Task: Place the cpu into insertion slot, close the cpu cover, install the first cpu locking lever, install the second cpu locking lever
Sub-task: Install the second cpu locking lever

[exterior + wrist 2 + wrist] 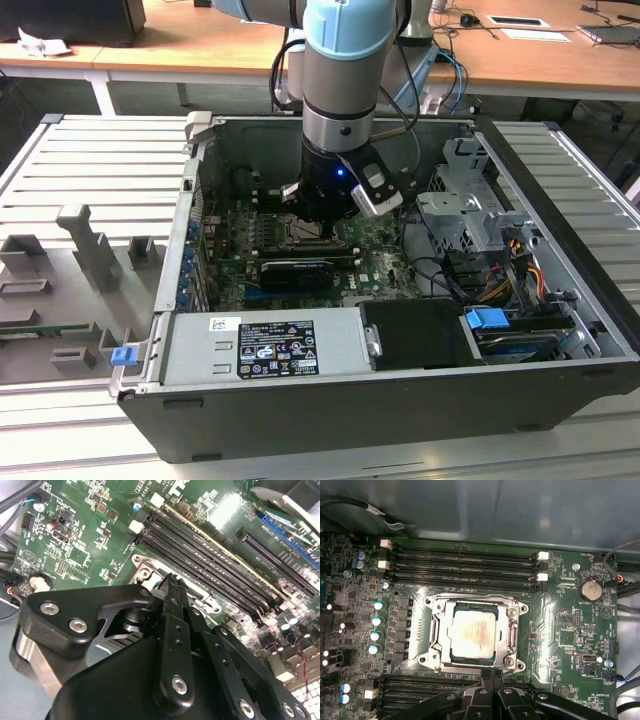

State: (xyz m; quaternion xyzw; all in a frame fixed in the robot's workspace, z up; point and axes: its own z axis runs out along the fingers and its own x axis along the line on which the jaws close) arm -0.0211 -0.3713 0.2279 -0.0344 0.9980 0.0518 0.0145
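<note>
Fingers (492, 682) of our gripper (492, 676) are pressed together with nothing between them, tips touching the near edge of the insertion slot (436, 639) in the first wrist view. The cpu (473, 633) lies flat inside that slot, its pale metal top facing up. The cpu cover (511, 625) appears to lie down around the chip as a silver frame, though we cannot tell whether it is locked. Taking the slot as our landmark, long black memory rails (462, 565) run along its far side, and more rails lie on the side nearest the gripper. In the second wrist view the gripper (172, 582) comes down at a corner of the slot's metal rim (145, 570). In the exterior view our arm (340, 80) reaches down into the open computer case (400, 400), the gripper (318, 215) low over the green board (375, 262).
</note>
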